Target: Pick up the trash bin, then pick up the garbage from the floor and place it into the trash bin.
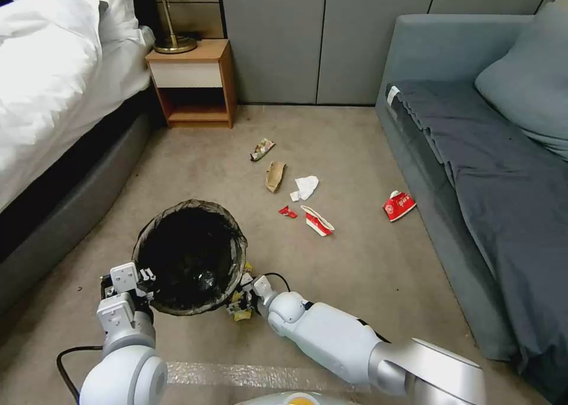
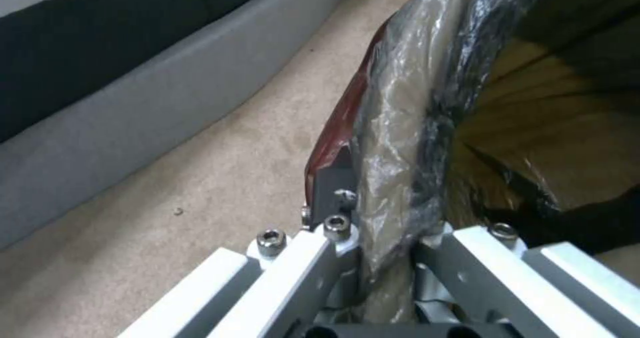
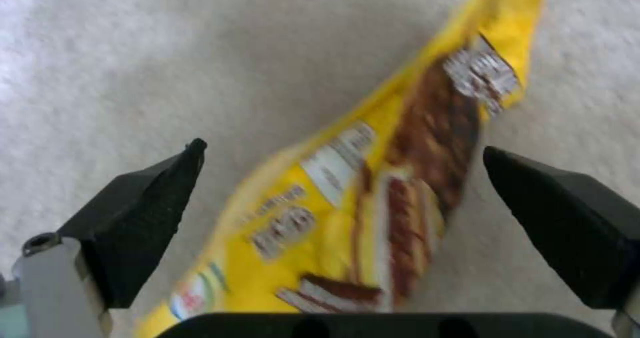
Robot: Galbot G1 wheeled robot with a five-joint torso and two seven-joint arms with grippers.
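Right claw (image 3: pixel 343 178) spread wide, low over floor, straddling yellow wrapper (image 3: pixel 373 193); wrapper's long axis runs slantwise away from the palm, between the fingers. Trash bin (image 1: pixel 189 254) just beside it, rim pinched shut in left claw (image 2: pixel 383 248). Other litter well apart, toward sofa.

From my seat I log, off-task: carpet (image 1: pixel 355 275), beige, wall to wall. Bed (image 1: pixel 53 67), white duvet, dark grey base, along the carpet's left edge. Bedside table (image 1: pixel 192 82), wood with a white drawer, at the far left corner, a brass lamp base (image 1: pixel 174 42) on top. Sofa (image 1: pixel 473 156), grey-blue, along the right edge, with a cushion (image 1: pixel 529 79).
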